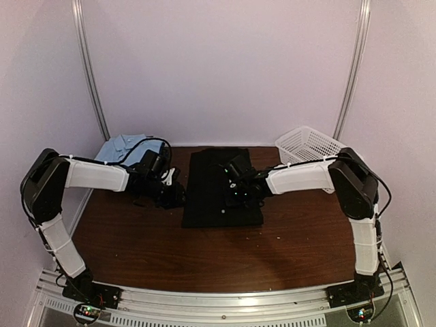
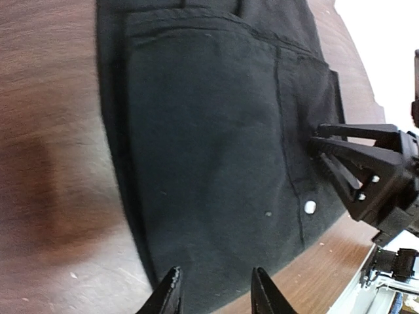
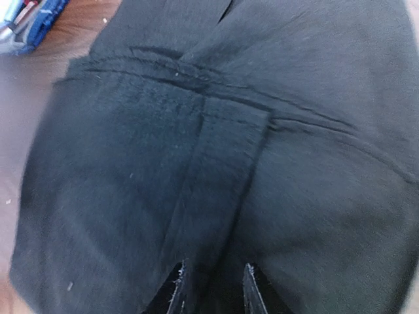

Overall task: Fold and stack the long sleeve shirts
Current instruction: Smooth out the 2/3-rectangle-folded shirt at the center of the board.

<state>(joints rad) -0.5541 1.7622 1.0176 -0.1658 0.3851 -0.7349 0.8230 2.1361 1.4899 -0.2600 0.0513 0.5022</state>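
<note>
Left gripper (image 2: 216, 289) and right gripper (image 3: 213, 282) hang narrowly parted, empty, at opposite edges of the black shirt (image 1: 212, 187); pinching one layer only, I'd skew its fold.

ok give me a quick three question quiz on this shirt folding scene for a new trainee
1. True or false: the black shirt lies inside the basket.
2. Where is the light blue shirt? A) at the far left corner of the table B) in the basket C) on top of the black shirt
3. Fill in: in the top view, the ___ tool is over the black shirt's right half.

Key
1. False: it lies flat in the middle of the table.
2. A
3. The right tool.
</note>
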